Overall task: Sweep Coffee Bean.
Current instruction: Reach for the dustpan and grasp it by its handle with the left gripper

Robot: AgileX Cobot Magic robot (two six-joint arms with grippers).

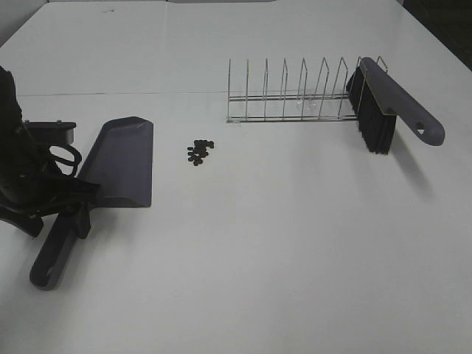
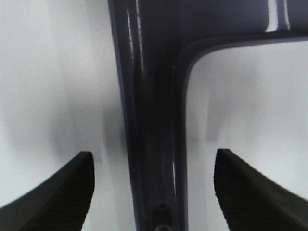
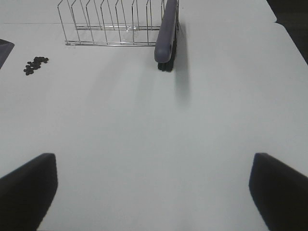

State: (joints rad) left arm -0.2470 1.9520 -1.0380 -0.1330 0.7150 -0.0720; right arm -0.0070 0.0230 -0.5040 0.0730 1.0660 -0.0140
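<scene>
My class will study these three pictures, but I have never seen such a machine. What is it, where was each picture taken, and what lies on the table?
It is a robot with two arms. The wide picture comes from a camera mounted high above the white table; the other two come from cameras on the arms' wrists. On the table lie a dustpan, a cluster of coffee beans and a wire rack with a brush propped at its end. The left arm's two fingers stand open either side of the dustpan's handle; the right arm's two fingers are open too. Nothing is held.
</scene>
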